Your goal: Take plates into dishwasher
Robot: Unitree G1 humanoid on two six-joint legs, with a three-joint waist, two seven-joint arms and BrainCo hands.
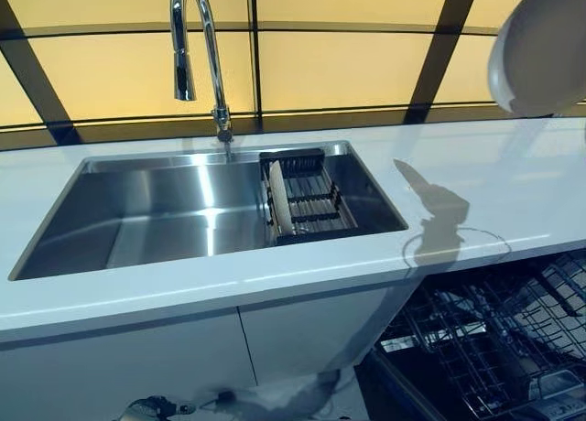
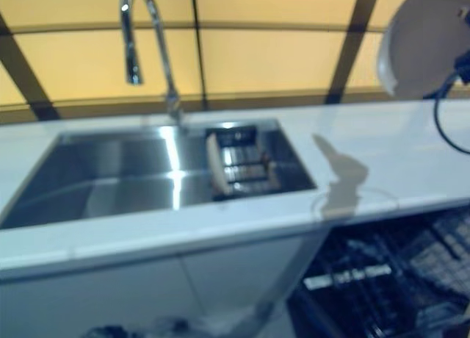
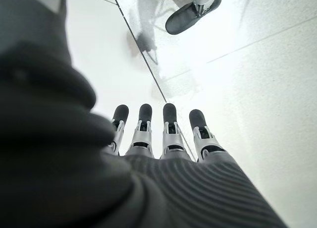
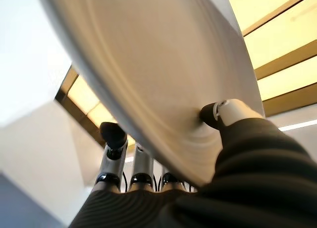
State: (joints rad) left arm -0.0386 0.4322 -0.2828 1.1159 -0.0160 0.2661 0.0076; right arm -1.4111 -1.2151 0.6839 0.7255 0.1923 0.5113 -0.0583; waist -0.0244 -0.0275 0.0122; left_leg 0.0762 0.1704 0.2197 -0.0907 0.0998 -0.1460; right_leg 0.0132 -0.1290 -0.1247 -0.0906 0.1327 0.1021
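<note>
A white plate (image 1: pixel 540 46) is held up at the far right, above the white counter (image 1: pixel 513 192). My right hand (image 4: pixel 233 119) is shut on it: the thumb presses one face of the plate (image 4: pixel 163 79) and the fingers (image 4: pixel 113 139) lie against the other face. A second pale plate (image 1: pixel 279 199) stands on edge in a dark dish rack (image 1: pixel 316 197) at the right end of the sink. The open dishwasher's wire rack (image 1: pixel 494 339) shows below the counter at the lower right. My left hand (image 3: pixel 168 139) hangs low over the floor, fingers straight, holding nothing.
A steel sink (image 1: pixel 165 215) is sunk into the counter, with a tall chrome faucet (image 1: pixel 197 46) behind it. White cabinet doors (image 1: pixel 183 357) run below the sink, left of the dishwasher. A yellow wall with dark bars backs the counter.
</note>
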